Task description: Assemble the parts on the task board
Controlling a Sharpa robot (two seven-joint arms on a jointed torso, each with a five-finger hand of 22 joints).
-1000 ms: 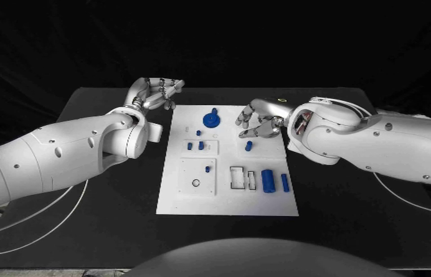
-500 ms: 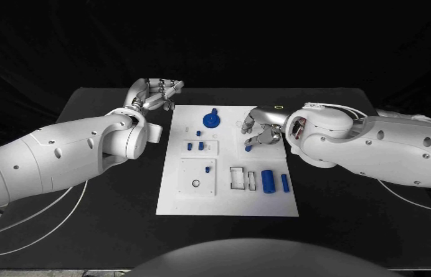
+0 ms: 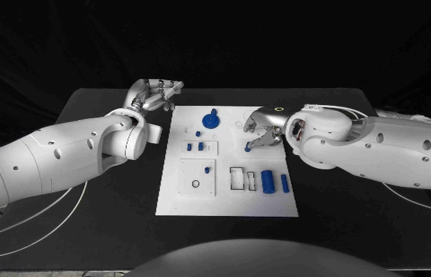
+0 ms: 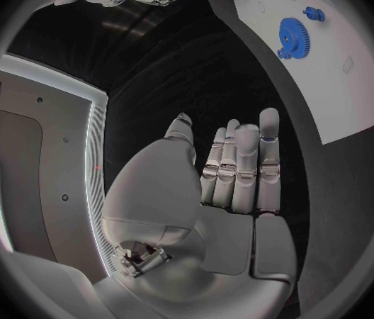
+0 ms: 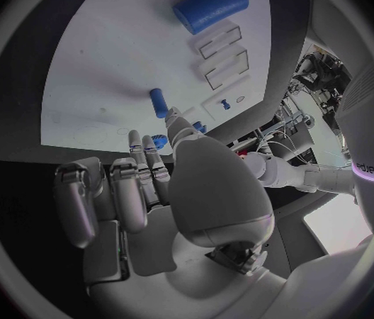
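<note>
Head view: one white task board point(image 3: 229, 196) lies mid-table, carrying one blue gear point(image 3: 211, 119), one thick cylinder point(image 3: 268, 180) and several small pegs. Left hand point(image 3: 154, 94) hovers off the board's far-left corner, fingers loosely together, empty. Right hand point(image 3: 261, 127) reaches over the board, fingertips at a small blue peg point(image 3: 249, 145); whether it pinches the peg I cannot tell.

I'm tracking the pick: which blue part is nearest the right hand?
The small blue peg by the right hand, near the board's right edge; the other blue parts lie farther away.

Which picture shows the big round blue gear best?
The left wrist view: the round blue toothed gear shows its teeth clearly on the white task board. The head view shows it small. The right wrist view shows it only partly, behind the fingers.
</note>
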